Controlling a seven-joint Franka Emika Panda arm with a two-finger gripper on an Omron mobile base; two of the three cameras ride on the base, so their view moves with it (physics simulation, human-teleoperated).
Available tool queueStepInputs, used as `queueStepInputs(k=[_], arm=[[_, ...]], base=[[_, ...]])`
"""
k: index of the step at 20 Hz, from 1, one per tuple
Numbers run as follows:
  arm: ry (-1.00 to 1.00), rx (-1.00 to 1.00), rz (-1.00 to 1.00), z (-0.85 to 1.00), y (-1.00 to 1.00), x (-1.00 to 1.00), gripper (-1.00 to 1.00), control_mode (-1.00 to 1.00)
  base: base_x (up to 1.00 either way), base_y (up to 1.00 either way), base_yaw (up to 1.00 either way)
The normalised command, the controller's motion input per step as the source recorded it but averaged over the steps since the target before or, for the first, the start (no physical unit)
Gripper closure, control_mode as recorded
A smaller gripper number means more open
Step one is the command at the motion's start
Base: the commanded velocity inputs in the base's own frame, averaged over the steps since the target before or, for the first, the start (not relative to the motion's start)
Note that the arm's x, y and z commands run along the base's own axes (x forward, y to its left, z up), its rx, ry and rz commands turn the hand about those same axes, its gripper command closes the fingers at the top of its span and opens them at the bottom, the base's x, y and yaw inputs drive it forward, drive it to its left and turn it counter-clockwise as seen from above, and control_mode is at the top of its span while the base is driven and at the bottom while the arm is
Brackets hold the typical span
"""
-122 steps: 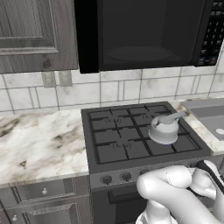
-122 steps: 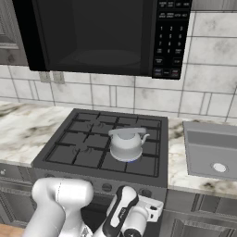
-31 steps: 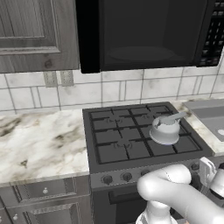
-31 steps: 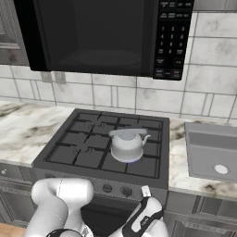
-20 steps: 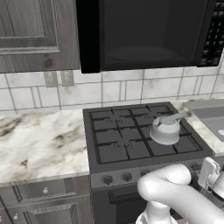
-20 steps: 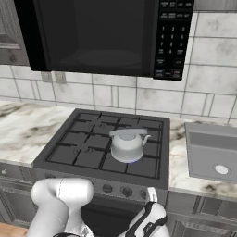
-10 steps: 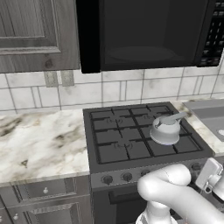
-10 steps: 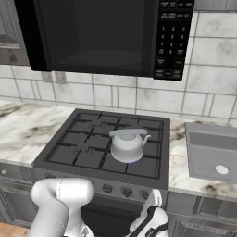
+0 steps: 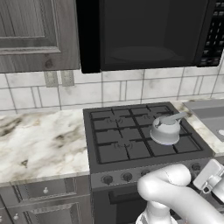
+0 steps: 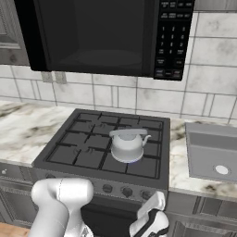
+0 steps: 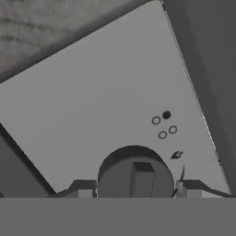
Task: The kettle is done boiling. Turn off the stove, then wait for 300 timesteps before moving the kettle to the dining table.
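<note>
My jaws sit either side of a round grey knob point(image 11: 134, 173) on the stove's point(image 9: 131, 144) front panel, the tips flanking it at the bottom of the hand view. They look to bracket it, but I cannot tell whether they are clamped on it or just standing apart around it. The knob's raised bar points straight up the picture, next to small burner markings on the panel.

From the right base view there is a faint blue glow under the kettle point(image 10: 127, 144), so I judge the burner lit and the first step not yet done. That leaves the turn of the knob, the wait, and the carry to the dining table.

The kettle sits on the grate at the front right burner, upright, spout to the right, untouched.

Outward from the jaws: the gripper point(image 10: 152, 208) is low against the stove front, under the right end of the knob row, wrist angled up at the panel. The white elbow is folded down in front of the oven door, below the bench point(image 9: 41, 140) edge.
</note>
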Motion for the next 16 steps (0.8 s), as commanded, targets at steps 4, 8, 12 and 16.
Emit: queueStepInputs(k=[4,8,12,16], arm=[[0.0,0.23,-0.05,0.0,-0.04,0.0,1.0,-1.0],[0.02,0.25,-0.05,0.0,-0.04,-0.01,1.0,-1.0],[0.03,0.29,-0.04,0.01,-0.06,-0.02,1.0,-1.0],[0.04,0.29,-0.01,0.0,-0.08,-0.02,1.0,-1.0]], base=[[0.0,0.0,0.0],[0.0,0.0,0.0],[0.0,0.0,0.0],[0.0,0.0,0.0]])
